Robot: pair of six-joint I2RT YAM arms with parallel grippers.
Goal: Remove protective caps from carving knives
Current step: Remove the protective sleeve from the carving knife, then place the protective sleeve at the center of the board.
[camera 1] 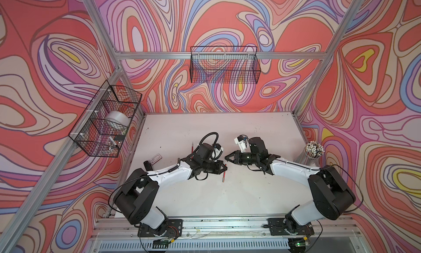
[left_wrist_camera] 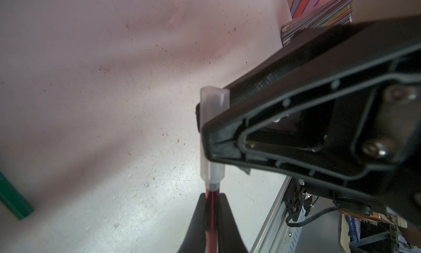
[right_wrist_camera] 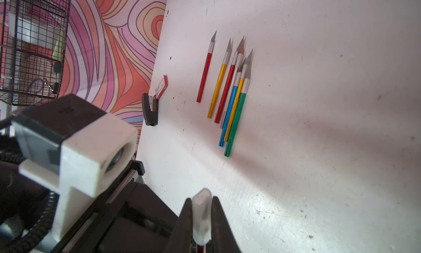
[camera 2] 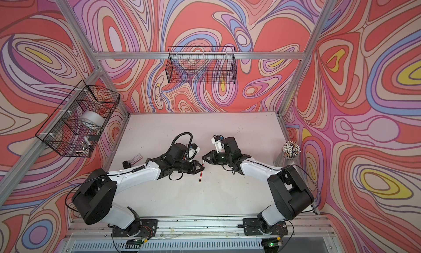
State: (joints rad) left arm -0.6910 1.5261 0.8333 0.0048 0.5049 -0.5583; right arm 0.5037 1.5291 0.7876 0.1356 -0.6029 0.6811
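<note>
A red-handled carving knife (camera 1: 224,173) hangs above the middle of the table, and my left gripper (camera 1: 223,168) is shut on its handle (left_wrist_camera: 211,208). A translucent whitish protective cap (left_wrist_camera: 210,108) sits over the knife's blade end. My right gripper (camera 1: 226,158) is shut on that cap (right_wrist_camera: 201,215), one black finger (left_wrist_camera: 227,135) pressed on each side. Several uncapped carving knives (right_wrist_camera: 227,92) with red, gold, blue and green handles lie side by side on the table beyond it. In both top views the left arm hides most of them.
A cup of white-tipped sticks (camera 1: 314,150) stands at the table's right edge. A small red and white box (right_wrist_camera: 162,86) and a black stapler-like tool (right_wrist_camera: 149,110) lie near the left edge. Wire baskets hang on the back wall (camera 1: 224,65) and left wall (camera 1: 107,119).
</note>
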